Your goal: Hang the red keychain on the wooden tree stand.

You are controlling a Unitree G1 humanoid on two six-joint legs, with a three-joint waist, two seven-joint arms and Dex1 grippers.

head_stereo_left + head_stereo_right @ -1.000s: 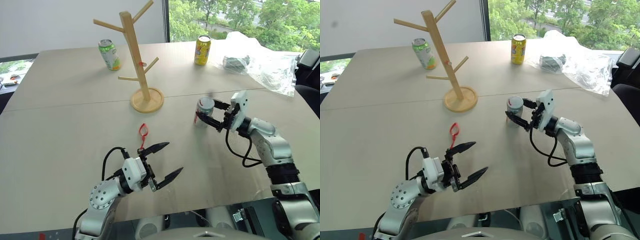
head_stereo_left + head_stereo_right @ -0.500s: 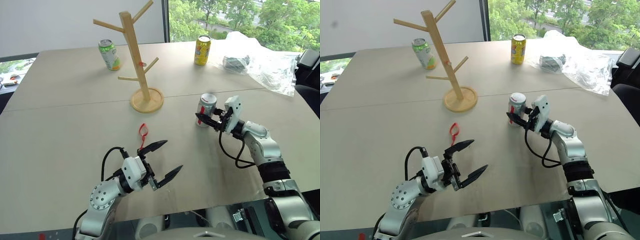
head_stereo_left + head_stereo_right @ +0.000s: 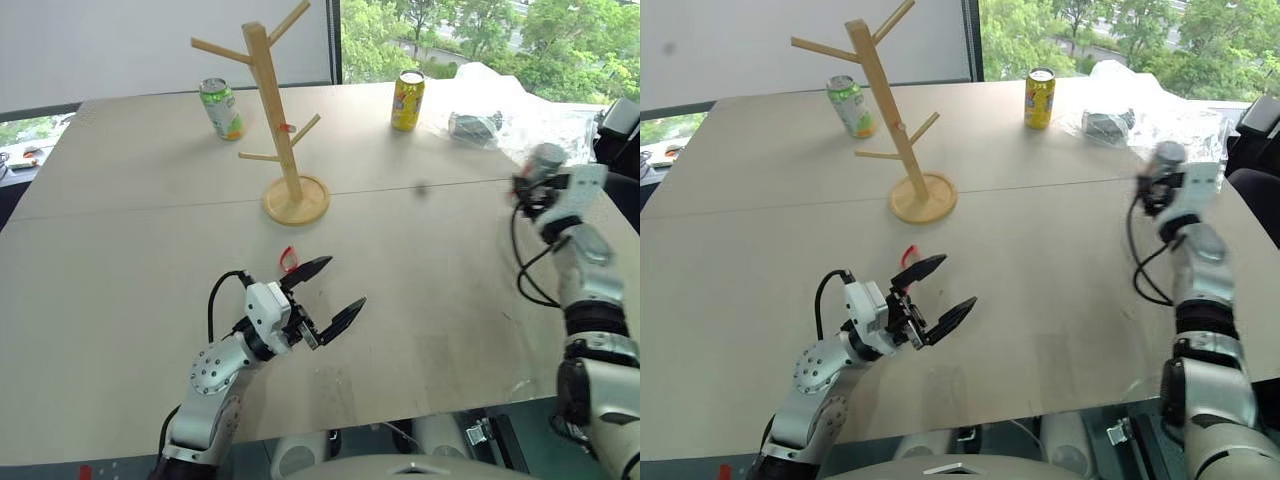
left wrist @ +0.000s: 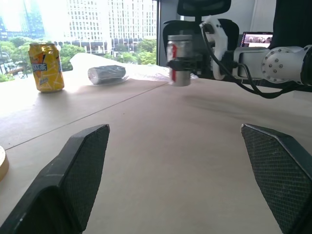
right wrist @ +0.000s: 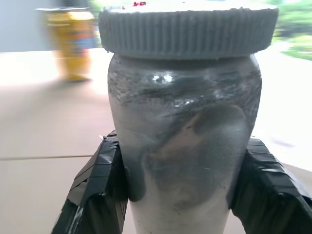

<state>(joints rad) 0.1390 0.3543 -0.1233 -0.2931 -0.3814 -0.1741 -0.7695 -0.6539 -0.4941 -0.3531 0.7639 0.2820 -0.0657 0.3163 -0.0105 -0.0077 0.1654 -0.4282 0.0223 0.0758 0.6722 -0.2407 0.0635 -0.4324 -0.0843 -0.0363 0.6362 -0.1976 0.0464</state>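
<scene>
Red keychain, pale-wood tree stand

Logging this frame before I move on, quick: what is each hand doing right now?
Left hand: open, holding nothing, just short of the red keychain.
Right hand: shut on a silver can, lifted off the table.

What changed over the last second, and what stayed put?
The right gripper, shut on the silver can, carried it from the table's middle out toward the right edge, near the plastic bag. The left gripper stayed open, edging slightly forward by the red keychain, which still lies on the table. The wooden tree stand, green can and yellow can did not move.
</scene>
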